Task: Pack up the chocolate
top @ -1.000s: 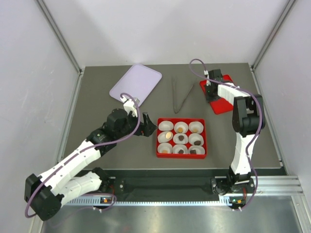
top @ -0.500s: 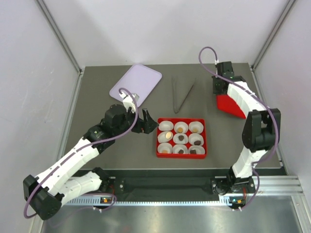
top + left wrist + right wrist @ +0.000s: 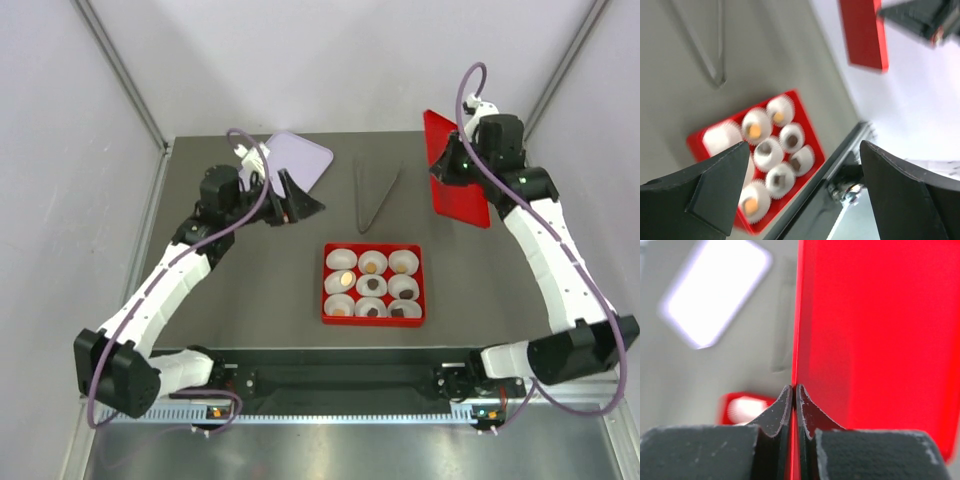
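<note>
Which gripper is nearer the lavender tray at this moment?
Left. The left gripper is open at the lavender tray's near-right edge; the right gripper is well off to the right, past the tongs, shut on the red lid.

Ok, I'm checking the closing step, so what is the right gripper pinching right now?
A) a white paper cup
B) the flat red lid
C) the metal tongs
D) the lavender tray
B: in the right wrist view the right gripper has its fingers shut on the thin edge of the flat red lid, which stands on edge in its grip.
</note>
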